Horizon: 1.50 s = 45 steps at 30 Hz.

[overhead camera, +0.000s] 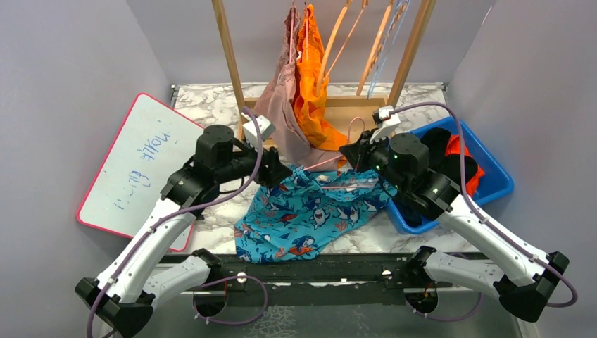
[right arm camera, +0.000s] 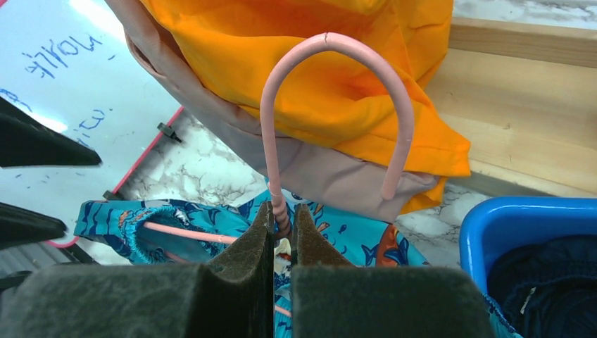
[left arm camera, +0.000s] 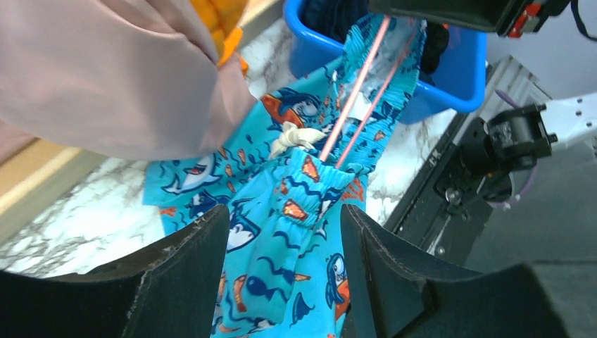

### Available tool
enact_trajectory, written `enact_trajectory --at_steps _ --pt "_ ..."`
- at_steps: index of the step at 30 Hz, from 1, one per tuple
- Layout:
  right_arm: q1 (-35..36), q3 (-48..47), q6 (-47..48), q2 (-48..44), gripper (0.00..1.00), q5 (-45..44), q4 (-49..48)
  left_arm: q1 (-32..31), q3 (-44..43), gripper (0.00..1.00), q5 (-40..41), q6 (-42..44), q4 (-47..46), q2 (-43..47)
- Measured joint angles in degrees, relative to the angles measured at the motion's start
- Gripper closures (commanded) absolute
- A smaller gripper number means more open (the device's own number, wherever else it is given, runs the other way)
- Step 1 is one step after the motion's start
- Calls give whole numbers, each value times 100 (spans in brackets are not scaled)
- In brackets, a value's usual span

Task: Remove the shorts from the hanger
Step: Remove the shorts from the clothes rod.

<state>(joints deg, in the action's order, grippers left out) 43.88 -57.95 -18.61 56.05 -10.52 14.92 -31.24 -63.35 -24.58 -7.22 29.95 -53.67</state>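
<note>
Blue shark-print shorts (overhead camera: pixel 303 215) lie spread on the marble table, their waistband threaded on a pink hanger (right arm camera: pixel 331 49). My right gripper (right arm camera: pixel 283 211) is shut on the hanger's neck just below the hook. My left gripper (left arm camera: pixel 285 215) is open, its jaws either side of a bunched fold of the shorts' (left arm camera: pixel 281 232) waistband end, where the hanger's bars (left arm camera: pixel 355 91) come out. In the top view the left gripper (overhead camera: pixel 281 172) is at the shorts' left end and the right gripper (overhead camera: pixel 352 151) at the hook.
Dusty pink shorts (overhead camera: pixel 281 105) and orange shorts (overhead camera: pixel 313 77) hang on the wooden rack (overhead camera: pixel 229 56), beside several empty hangers (overhead camera: pixel 338 42). A blue bin (overhead camera: pixel 493 179) at right holds dark and red-orange shorts. A whiteboard (overhead camera: pixel 134 169) lies at left.
</note>
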Motion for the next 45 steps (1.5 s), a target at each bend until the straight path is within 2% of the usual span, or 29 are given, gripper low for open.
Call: enact_trajectory --at_steps 3,7,9,15,20,23,45 --pt "0 0 -48 46 99 83 0 -254 109 47 57 -72 7 -109" --pt "0 0 -98 146 99 184 11 -584 122 50 184 -144 -20 -236" --pt "0 0 -109 186 99 238 24 -726 122 56 269 -170 -33 -323" --pt "0 0 -136 205 99 385 24 -977 131 57 645 -177 -37 -549" --pt "0 0 -149 205 99 428 26 -1047 282 85 874 -157 -72 -573" --pt "0 0 -149 205 99 437 63 -1051 330 95 940 -114 -68 -562" --pt "68 -2 -358 245 99 22 361 -1119 533 100 1355 -72 4 4"
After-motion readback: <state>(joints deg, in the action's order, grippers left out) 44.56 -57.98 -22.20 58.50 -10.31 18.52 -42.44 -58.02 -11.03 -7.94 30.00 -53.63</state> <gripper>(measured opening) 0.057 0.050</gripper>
